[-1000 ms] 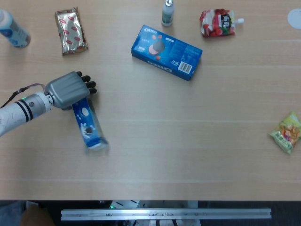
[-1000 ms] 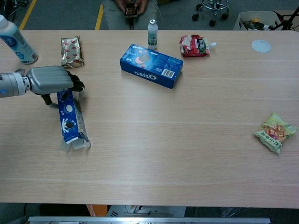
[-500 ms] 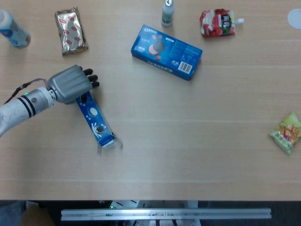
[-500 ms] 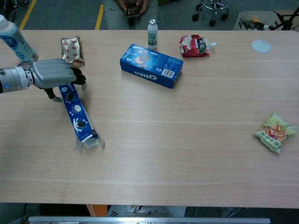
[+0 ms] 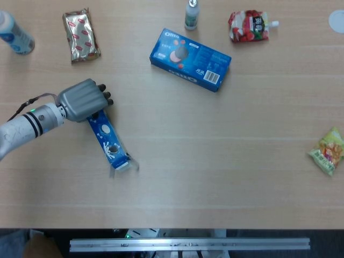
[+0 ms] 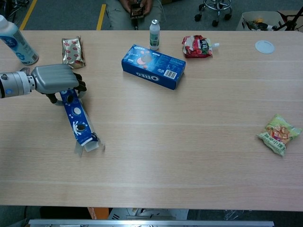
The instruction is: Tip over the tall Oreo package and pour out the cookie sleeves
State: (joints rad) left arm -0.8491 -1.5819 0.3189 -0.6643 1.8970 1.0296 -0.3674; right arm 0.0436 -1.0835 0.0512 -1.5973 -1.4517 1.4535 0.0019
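Observation:
The tall blue Oreo package (image 5: 109, 139) (image 6: 77, 119) is tilted, its open flapped end down on the table at the lower right and its other end up under my left hand (image 5: 83, 100) (image 6: 56, 79). That hand grips the package's upper end, fingers wrapped around it. No cookie sleeves show outside the package. My right hand is in neither view.
A flat blue Oreo box (image 5: 190, 59) (image 6: 153, 66) lies at centre back. A gold snack pack (image 5: 81, 35), a white-blue bottle (image 5: 14, 33), a small bottle (image 5: 192, 14), a red pouch (image 5: 249, 26) and a green snack bag (image 5: 328, 151) lie around the table (image 5: 215, 161).
The package's lower end swung to the right a second ago, then settled slightly back left. My left hand rose a little, then came back down, still holding the upper end.

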